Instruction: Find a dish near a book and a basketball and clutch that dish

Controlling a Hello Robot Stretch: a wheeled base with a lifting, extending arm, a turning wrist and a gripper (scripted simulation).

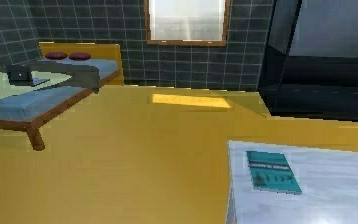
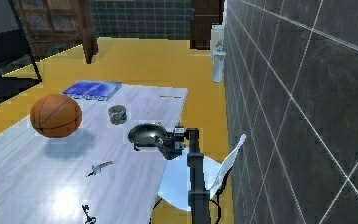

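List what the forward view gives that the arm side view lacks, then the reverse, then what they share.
Forward view: a bed with a blue mattress and a window in the tiled wall. Arm side view: an orange basketball, a grey dish with the gripper near it, a small cup and a white chair. Shared: the white table with a book, but a teal one in the forward view and a blue one in the arm side view.

The dish (image 2: 143, 132) is a dark, shallow round bowl standing upright on the white table (image 2: 37, 178), right at the finger end of the gripper (image 2: 161, 146); whether they touch cannot be told. The basketball (image 2: 56, 115), orange with dark seams, rests well to the gripper's left in the arm side view. The blue book (image 2: 92, 90) lies flat, farther out, up and left of the gripper.
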